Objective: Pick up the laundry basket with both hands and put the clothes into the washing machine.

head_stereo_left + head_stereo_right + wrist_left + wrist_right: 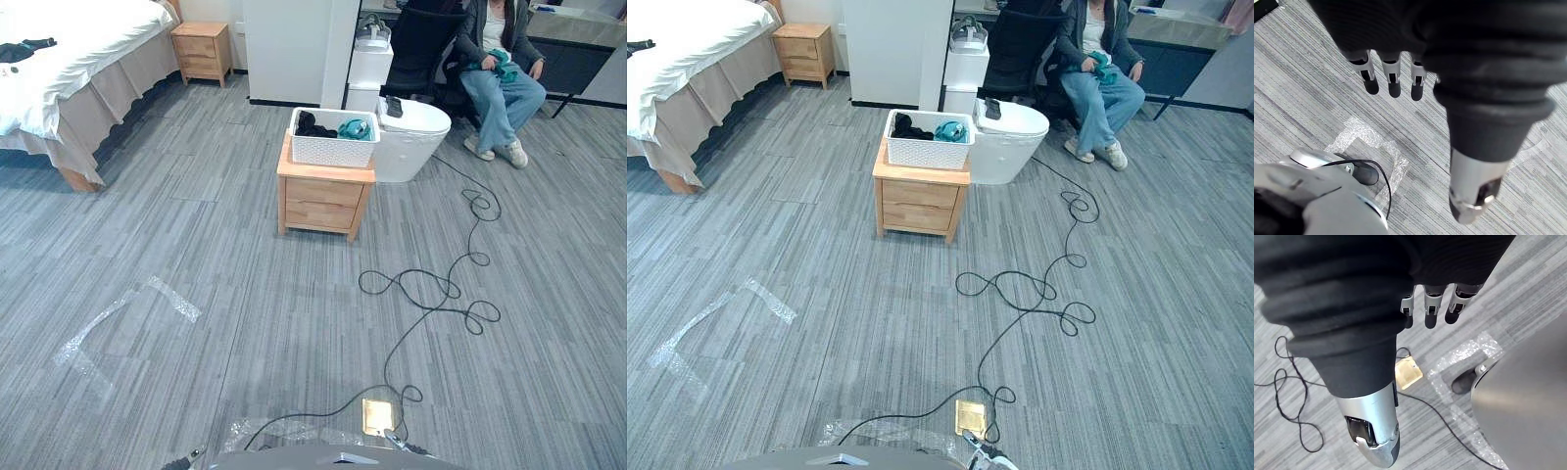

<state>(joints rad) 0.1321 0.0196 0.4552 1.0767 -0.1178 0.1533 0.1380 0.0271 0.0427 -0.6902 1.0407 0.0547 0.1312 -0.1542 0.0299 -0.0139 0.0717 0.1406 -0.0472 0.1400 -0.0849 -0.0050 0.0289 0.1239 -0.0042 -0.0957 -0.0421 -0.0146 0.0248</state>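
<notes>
Approach step, I reckon: nothing lifted yet. The white rounded toilet stands just beside the light wooden two-drawer cabinet (323, 204). The white perforated plastic laundry basket (331, 150) sits on top of the cabinet, well ahead of me, with black and teal clothes (355, 128) inside. Next move: walk up square, then raise both arms to the basket's sides. Left hand (1394, 73) and right hand (1430, 303) hang down, fingers straight, empty.
</notes>
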